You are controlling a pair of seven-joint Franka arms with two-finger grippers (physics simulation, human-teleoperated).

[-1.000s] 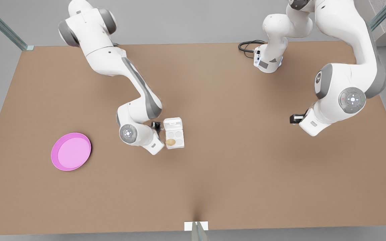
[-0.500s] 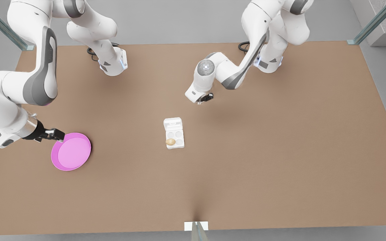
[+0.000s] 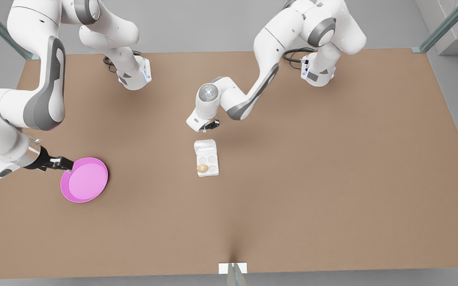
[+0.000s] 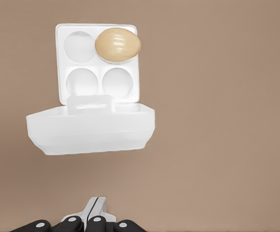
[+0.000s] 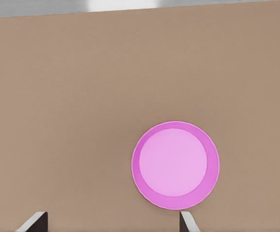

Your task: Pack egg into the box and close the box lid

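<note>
The white box (image 3: 212, 169) lies mid-table with its lid (image 3: 205, 147) open. In the left wrist view the lid (image 4: 89, 130) stands tilted up in front of the four cups of the box (image 4: 60, 63). The tan egg (image 3: 202, 168) sits in one front cup, the one toward the front view's left, seen as the egg (image 4: 118, 44) in a corner cup. My left gripper (image 3: 212, 125) hovers just beyond the lid, shut and empty (image 4: 95, 207). My right gripper (image 3: 65, 163) is open at the pink plate's rim, far from the box (image 5: 111, 222).
A round pink plate (image 3: 85, 179) lies at the front view's left, seen as the plate (image 5: 175, 165) ahead of the right gripper's fingers (image 5: 35, 220). Both arm bases and a black cable (image 3: 292, 55) stand along the table's far edge. Brown tabletop surrounds the box.
The arm that was beside the box a second ago now sits by the pink plate. The other arm swung in from the front view's right to just behind the lid.
</note>
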